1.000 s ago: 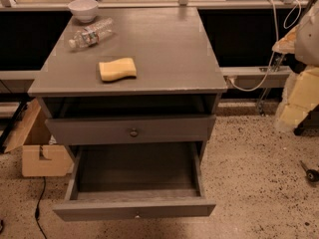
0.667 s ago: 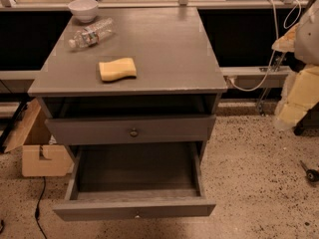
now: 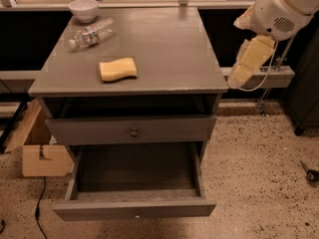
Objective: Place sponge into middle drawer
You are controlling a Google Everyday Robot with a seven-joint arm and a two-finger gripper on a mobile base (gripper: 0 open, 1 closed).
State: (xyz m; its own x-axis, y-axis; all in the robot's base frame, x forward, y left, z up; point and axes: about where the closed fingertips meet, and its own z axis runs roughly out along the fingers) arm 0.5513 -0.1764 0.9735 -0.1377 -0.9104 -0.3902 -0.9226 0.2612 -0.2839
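The gripper (image 3: 247,63) has swung in from the right edge toward the cabinet top (image 3: 164,44); it is wide open. The sponge (image 3: 117,69) lies untouched upper left, and the middle drawer (image 3: 134,209) is open below.

Soft overhead light is hitting the gripper (image 3: 243,69) right of the cabinet top (image 3: 164,49); shadow is filling the middle drawer (image 3: 134,209).

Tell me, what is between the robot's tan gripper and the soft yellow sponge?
Only bare grey wooden cabinet top, seen in the camera view. The pale-yellow rectangular sponge lies on it; the blocky tan gripper hangs beside the top's right edge.
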